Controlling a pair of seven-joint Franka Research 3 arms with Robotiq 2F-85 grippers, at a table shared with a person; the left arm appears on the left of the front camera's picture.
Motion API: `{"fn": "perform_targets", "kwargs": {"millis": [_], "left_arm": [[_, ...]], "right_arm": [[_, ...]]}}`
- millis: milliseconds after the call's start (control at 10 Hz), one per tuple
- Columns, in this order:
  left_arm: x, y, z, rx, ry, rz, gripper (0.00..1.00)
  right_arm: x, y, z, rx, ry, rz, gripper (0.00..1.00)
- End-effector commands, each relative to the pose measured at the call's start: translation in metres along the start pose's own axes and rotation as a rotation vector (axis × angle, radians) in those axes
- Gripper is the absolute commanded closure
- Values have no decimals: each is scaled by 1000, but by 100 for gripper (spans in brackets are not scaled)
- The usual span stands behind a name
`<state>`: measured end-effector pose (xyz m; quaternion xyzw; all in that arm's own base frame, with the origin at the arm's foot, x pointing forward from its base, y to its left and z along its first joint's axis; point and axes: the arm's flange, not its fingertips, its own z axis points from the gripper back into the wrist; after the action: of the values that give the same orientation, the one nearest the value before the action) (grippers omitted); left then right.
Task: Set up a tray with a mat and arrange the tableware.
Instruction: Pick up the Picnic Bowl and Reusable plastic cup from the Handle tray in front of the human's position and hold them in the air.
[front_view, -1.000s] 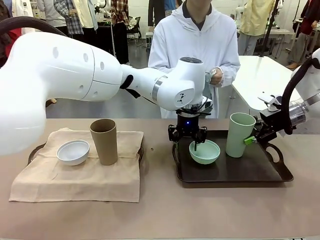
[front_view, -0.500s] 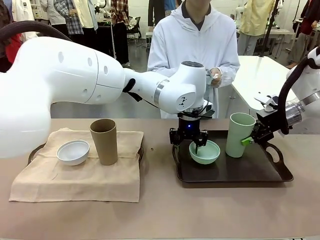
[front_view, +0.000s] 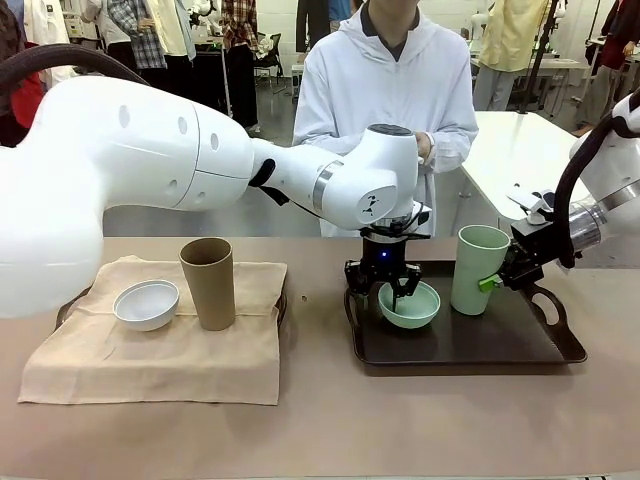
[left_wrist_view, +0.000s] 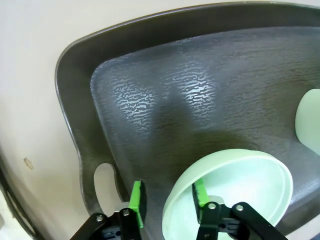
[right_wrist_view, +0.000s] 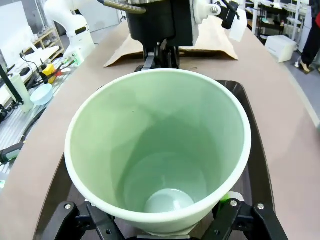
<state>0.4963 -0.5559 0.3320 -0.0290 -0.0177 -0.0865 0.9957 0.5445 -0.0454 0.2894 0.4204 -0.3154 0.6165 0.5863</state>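
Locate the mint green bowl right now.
Front view, right of centre: the mint green bowl sits at the left end of the dark tray, left of the mint green cup, the left gripper straddling its rim.

tray (front_view: 470, 345) front half lies bare; bowl (front_view: 410, 305) and cup (front_view: 478, 268) stand at its back, left arm (front_view: 330, 185) blocking above the bowl.

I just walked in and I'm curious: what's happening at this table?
The left gripper straddles the rim of a small mint green bowl, jaws not yet closed. The right gripper flanks a tall mint green cup, grip unclear. Bowl and cup sit on a dark plastic tray; a person stands opposite.
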Motion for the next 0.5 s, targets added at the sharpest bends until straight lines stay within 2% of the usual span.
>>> {"fn": "perform_targets", "kwargs": {"millis": [0,100,300,400], "left_arm": [[3,-10,12,-7,-17,29,100],[2,-10,12,-10,-14,35,100],[2,-9,13,-8,-14,32,100],[3,-9,13,-6,-13,34,100]], "right_arm": [[-5,-3,-1,3,21,25,65],[-6,-2,0,6,22,26,100],[-7,-3,2,1,22,25,100],[-8,-4,3,2,22,27,75]]}}
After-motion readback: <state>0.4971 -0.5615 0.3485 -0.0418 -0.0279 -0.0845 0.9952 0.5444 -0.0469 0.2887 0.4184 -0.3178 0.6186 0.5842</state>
